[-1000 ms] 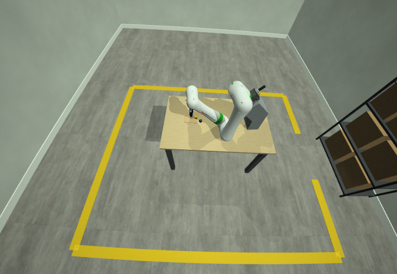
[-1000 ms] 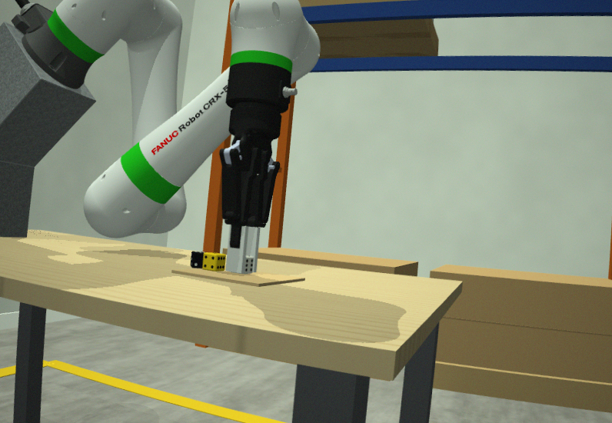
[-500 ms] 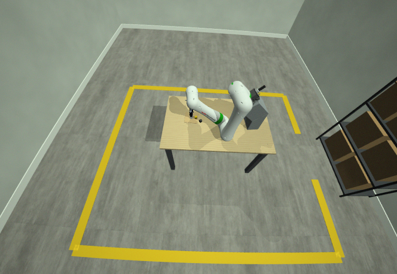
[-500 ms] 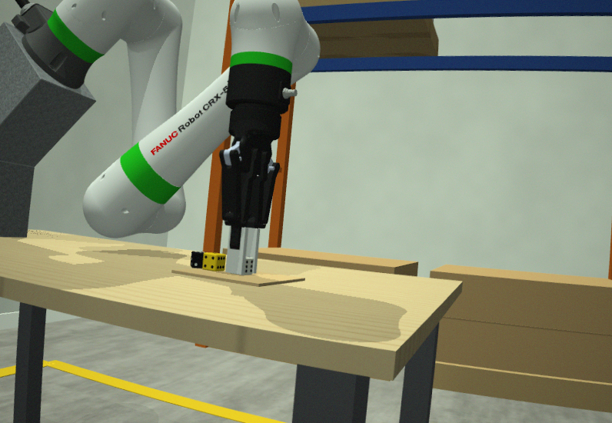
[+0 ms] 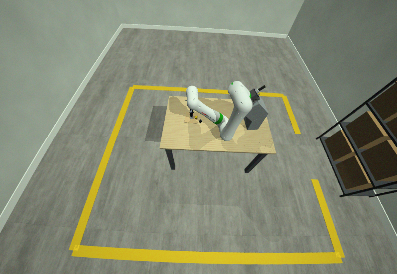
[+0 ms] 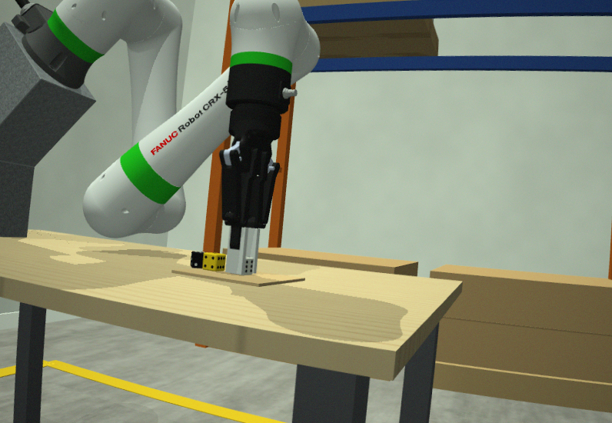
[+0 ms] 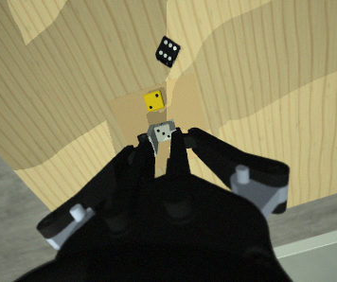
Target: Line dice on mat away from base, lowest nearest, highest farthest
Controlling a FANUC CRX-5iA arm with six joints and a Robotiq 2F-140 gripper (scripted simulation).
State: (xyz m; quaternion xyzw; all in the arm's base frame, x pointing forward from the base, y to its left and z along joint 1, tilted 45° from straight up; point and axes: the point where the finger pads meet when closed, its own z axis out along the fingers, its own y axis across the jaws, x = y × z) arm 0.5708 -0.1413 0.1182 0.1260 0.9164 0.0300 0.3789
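My gripper is shut on the white die, which rests on the thin tan mat. Its top shows three pips. The yellow die stands flat on the mat just beyond the white one and shows two pips on top. The black die lies on the bare table past the mat's far edge, with six pips up.
The wooden table carries the mat near one end. The arm's grey base block stands at the other end. Cardboard boxes and shelving stand off the table.
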